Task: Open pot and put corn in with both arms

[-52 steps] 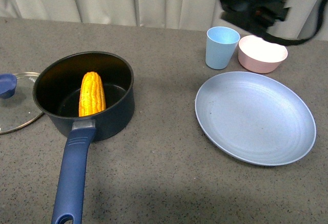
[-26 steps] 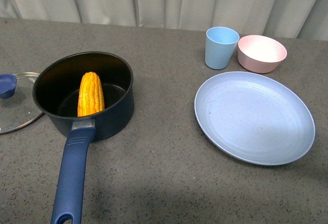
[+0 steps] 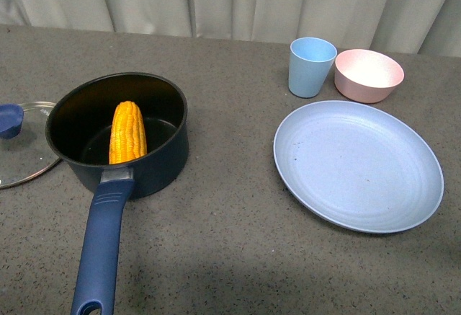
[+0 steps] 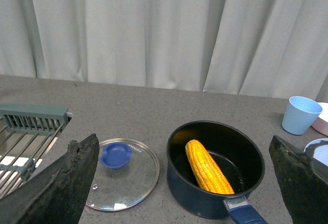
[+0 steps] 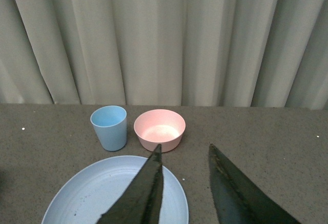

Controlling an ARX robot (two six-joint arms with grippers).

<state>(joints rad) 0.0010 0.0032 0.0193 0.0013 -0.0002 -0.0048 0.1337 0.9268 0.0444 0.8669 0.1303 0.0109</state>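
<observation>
The dark pot stands open on the left of the grey table, its blue handle pointing toward the front edge. The yellow corn lies inside, leaning on the far wall. The glass lid with its blue knob lies flat just left of the pot. Neither arm shows in the front view. My left gripper is open and held back from the pot, corn and lid, holding nothing. My right gripper is closing and empty above the plate's edge.
A wide light blue plate lies on the right, with a light blue cup and a pink bowl behind it. A grey-green wire rack sits beyond the lid. Curtains close off the table's far side.
The right arm, seen a second ago at the top right of the front view above the cup and bowl, has left that view. Pot, corn and lid have not moved.
</observation>
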